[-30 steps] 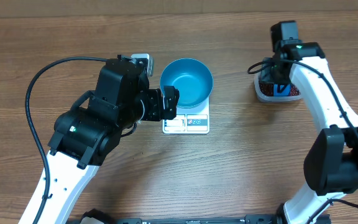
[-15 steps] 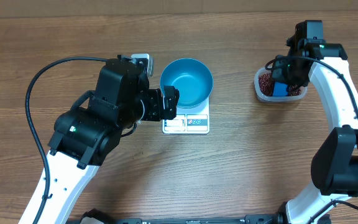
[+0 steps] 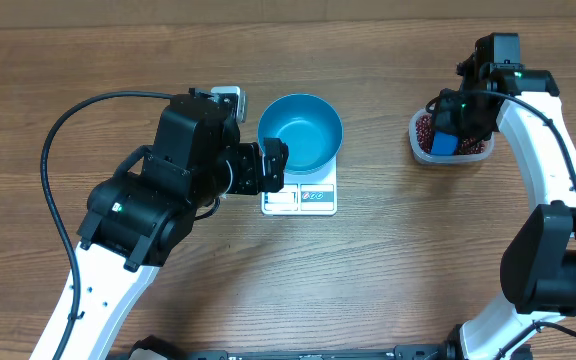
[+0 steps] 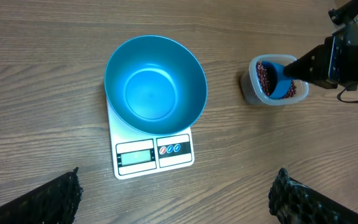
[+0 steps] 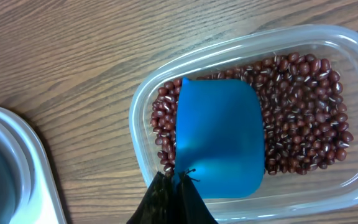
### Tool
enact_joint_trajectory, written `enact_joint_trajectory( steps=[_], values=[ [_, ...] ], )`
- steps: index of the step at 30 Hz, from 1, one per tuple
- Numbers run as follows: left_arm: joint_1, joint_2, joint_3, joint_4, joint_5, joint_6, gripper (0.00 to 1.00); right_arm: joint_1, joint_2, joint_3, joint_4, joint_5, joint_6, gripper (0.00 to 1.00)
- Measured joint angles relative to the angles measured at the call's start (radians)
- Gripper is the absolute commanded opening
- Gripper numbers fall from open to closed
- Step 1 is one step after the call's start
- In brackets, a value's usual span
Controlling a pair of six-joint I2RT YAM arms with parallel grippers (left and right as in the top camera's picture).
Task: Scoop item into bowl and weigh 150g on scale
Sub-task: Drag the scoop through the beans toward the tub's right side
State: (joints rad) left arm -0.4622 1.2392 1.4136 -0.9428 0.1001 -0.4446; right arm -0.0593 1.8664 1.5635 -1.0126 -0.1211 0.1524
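Two grippers differ. The right gripper is pressed together on the near end of the blue scoop, which is over the beans in the clear tub. The left gripper stands wide apart and holds nothing, high above the table, to the left of the blue bowl on the scale.

Right pincer with scoop, farther right

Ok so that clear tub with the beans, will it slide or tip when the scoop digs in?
The tub looks thin and light, and only part full of beans, so it will probably slide on the smooth wood table. Being low and wide, it seems unlikely to tip.
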Motion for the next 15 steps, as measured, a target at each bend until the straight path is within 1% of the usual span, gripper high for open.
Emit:
enact_joint_trajectory(
  steps=[15],
  values=[
    [0.000, 0.000, 0.000, 0.000, 0.000, 0.000, 1.00, -0.046, 0.000, 0.000, -0.013, -0.061, 0.000, 0.04]
  ],
)
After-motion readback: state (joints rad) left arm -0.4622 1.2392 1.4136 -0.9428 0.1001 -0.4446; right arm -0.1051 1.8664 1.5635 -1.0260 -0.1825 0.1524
